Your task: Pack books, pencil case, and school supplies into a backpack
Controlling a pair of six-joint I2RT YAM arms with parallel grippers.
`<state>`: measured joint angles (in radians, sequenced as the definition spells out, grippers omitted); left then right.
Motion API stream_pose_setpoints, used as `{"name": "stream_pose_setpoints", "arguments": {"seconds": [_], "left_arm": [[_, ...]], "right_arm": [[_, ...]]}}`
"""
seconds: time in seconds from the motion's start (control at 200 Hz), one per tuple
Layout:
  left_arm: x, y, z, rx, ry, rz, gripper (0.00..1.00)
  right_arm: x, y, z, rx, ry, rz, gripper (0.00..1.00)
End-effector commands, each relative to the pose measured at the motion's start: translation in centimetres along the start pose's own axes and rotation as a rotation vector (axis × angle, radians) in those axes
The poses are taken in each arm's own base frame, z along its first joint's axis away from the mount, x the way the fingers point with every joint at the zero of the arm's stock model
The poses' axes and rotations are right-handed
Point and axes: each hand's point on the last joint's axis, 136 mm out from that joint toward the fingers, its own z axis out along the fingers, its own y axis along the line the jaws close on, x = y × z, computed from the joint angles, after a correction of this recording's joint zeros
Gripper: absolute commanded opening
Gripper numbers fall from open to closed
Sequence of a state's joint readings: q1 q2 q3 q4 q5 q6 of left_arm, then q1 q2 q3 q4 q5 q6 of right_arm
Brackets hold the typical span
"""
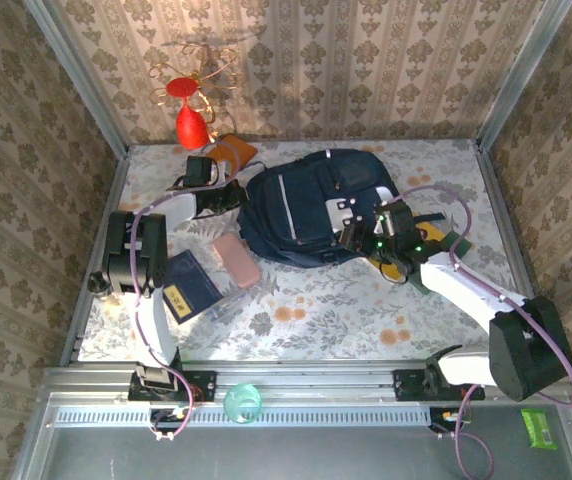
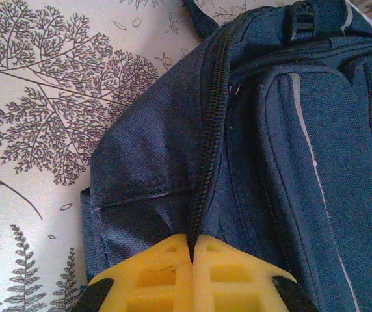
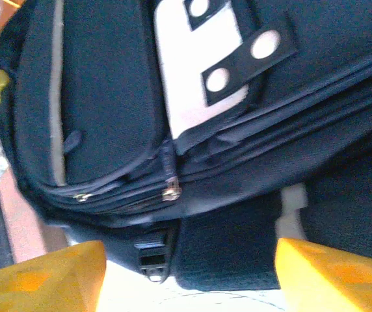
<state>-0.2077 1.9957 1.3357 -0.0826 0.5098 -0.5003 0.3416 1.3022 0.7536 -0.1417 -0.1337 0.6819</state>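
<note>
Nearest you, off the near-left side of the backpack (image 1: 311, 205), a navy book (image 1: 191, 285) is lying flat on the table. The pale-pink pencil case (image 1: 236, 258) is lying between it and the backpack, just short of the fabric. Your left gripper (image 2: 191, 246) is clamping shut on the backpack's left edge, its yellow fingers meeting on the zipper (image 2: 205, 130) seam. Your right gripper (image 1: 351, 237) is sitting over the backpack's right side with its jaws standing wide apart and nothing between them. Its wrist camera is facing the grey-white patch (image 3: 186, 71) and the zip pulls (image 3: 170, 190) just below it. The backpack itself is lying front-up across the middle of the table and is looking zipped closed. Beyond its far-left corner an orange slab (image 1: 234, 150) is resting. Judging by its folds, the backpack is going to handle as soft, limp cloth that sags and slides when tugged. You are probably best off pinching a small zip pull while the other claw is anchoring the seam. The book is looking thin and stiff, and is best taken by an edge.
</note>
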Motion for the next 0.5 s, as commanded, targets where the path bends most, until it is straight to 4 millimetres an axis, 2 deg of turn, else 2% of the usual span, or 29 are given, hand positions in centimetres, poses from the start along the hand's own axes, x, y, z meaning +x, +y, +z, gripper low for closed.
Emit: {"name": "stream_pose_setpoints", "arguments": {"seconds": [0.0,0.16,0.3,0.4,0.495], "left_arm": [[0.0,-0.7,-0.2,0.032,0.004,0.017,0.00],[0.2,-0.7,-0.3,0.036,0.008,0.016,0.00],[0.3,-0.8,-0.5,0.034,0.006,0.017,0.00],[0.3,-0.7,-0.5,0.034,0.004,0.015,0.00],[0.4,-0.6,-0.3,0.036,0.004,0.011,0.00]], "right_arm": [[0.2,-3.7,-0.5,0.146,-0.012,0.011,0.79],[-0.9,-6.4,-2.0,0.240,-0.080,0.058,0.91],[-1.3,-7.4,-2.8,0.269,-0.119,0.081,0.99],[-1.2,-7.4,-1.4,0.237,-0.110,0.127,1.00],[-1.5,-6.4,0.7,0.171,-0.090,0.185,0.97]]}}
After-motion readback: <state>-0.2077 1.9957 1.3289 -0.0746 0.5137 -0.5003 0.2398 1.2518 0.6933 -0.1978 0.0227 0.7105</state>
